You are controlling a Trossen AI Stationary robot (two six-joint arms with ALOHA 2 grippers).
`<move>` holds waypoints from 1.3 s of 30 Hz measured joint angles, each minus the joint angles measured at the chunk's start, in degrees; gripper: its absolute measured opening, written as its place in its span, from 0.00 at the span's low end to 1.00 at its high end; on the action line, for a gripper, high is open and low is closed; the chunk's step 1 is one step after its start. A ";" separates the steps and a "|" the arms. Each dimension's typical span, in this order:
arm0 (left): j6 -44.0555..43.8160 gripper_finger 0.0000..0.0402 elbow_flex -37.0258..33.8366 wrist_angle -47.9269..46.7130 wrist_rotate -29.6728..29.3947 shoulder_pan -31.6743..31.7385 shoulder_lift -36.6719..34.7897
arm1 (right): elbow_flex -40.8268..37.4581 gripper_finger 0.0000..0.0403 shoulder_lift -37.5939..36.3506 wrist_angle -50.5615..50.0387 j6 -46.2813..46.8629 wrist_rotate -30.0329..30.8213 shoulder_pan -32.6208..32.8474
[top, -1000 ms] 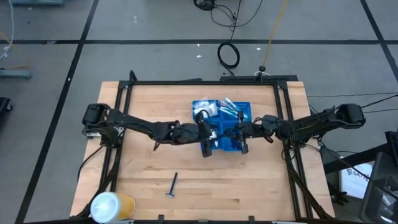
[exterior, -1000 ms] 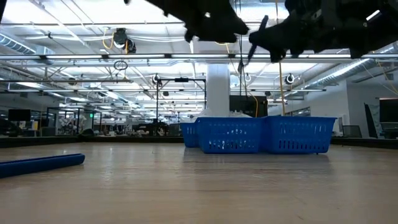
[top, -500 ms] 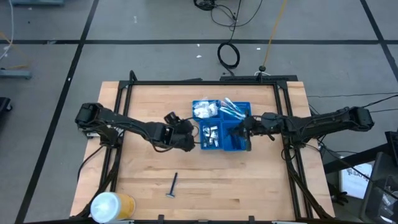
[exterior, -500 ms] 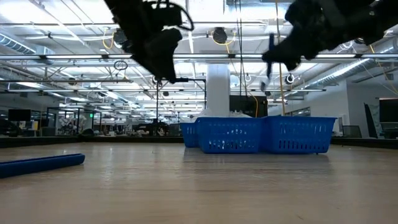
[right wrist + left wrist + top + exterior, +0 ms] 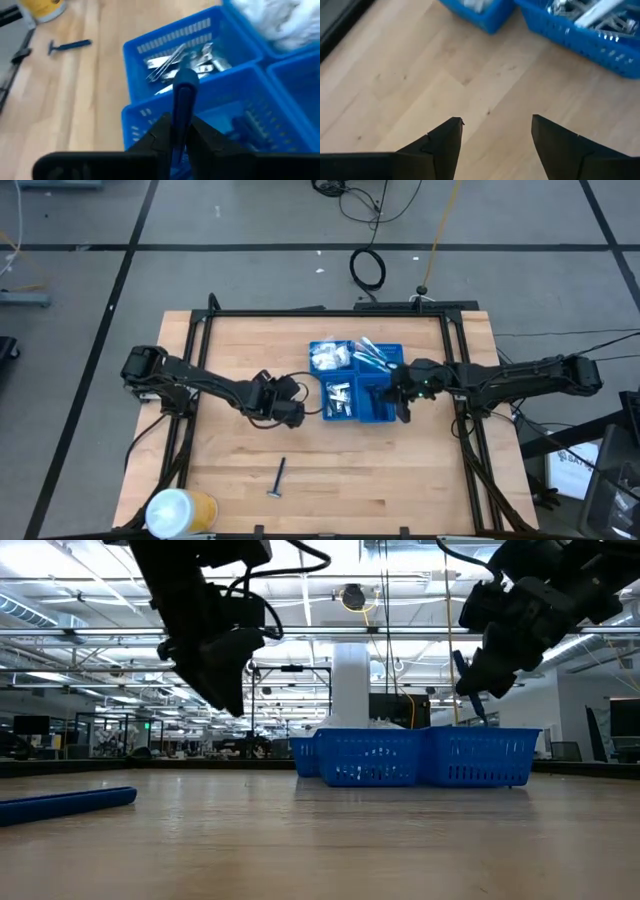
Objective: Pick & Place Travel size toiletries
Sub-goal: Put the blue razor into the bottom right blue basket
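1. My right gripper [image 5: 176, 131] is clamped on a dark blue razor [image 5: 182, 97], held above the blue compartment tray [image 5: 372, 414].
2. My left gripper [image 5: 495, 131] hovers over bare table [image 5: 240, 460] just beside the tray, fingers spread, empty.
3. Another razor [image 5: 277, 478] lies on the wood, near the yellow-and-white roll [image 5: 180, 510].

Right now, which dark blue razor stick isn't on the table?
The dark blue razor stick clamped in the right gripper, over the blue tray; the other razor lies on wood.
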 joint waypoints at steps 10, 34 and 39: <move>-1.20 0.55 -1.05 0.85 0.81 0.00 0.00 | 0.00 0.19 0.48 -1.76 -1.88 -4.46 0.09; -7.54 0.53 -1.07 6.57 27.38 -5.91 0.03 | 0.00 0.57 0.48 8.42 -2.59 -4.41 0.11; -13.40 0.53 -1.07 9.28 39.72 -10.29 1.94 | 0.00 0.55 0.48 8.51 -2.59 -4.42 0.11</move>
